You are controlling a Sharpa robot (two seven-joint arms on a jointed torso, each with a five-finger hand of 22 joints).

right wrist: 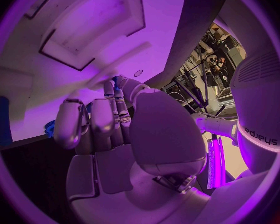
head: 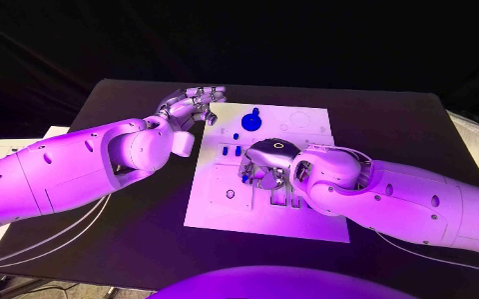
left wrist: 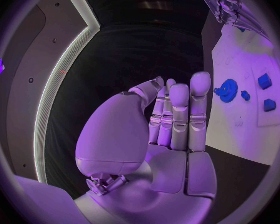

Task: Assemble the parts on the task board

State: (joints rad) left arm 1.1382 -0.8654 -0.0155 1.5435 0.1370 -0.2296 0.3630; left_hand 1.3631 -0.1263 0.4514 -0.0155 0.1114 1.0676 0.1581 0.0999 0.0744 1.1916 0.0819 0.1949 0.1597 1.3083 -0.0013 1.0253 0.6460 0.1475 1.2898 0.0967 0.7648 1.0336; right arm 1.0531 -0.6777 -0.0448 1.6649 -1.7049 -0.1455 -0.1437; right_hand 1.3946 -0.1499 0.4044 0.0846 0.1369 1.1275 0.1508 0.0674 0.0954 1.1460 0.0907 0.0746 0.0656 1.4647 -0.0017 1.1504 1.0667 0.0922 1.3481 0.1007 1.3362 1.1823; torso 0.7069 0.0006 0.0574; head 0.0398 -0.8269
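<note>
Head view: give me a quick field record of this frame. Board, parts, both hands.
task board: white plate, middle of black table
blue gear part: on the board's far end
small blue parts: two side by side on the board
left hand: open, fingers straight, empty, at the board's far left corner
right hand: over the board's middle, fingers down; cannot tell if holding anything

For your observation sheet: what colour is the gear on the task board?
Blue. The gear shows best in the left wrist view, on the white task board.
</note>
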